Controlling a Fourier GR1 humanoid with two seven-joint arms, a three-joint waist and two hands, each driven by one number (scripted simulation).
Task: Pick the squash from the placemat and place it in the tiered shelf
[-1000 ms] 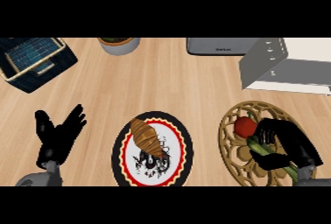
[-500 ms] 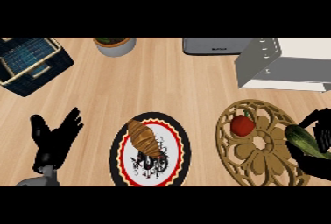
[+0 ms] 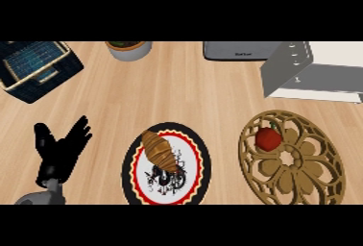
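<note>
My left hand point(image 3: 62, 148) rests, fingers spread, by the front-left corner of the worktop point(image 3: 177, 96); neither my right hand nor the squash shows, the placemat point(image 3: 306, 168) holds none, and I judge it firm, smooth-skinned, best gripped midway.

Bright, even light across wooden counter point(image 3: 212, 101); tiered shelf point(image 3: 286, 69) side panel shaded darker grey.

A black robot hand point(image 3: 61, 151) joins a rounded grey forearm point(image 3: 37, 198).

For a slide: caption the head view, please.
Left hand open beside the croissant plate; a red item on the placemat; tiered shelf beyond.
</note>
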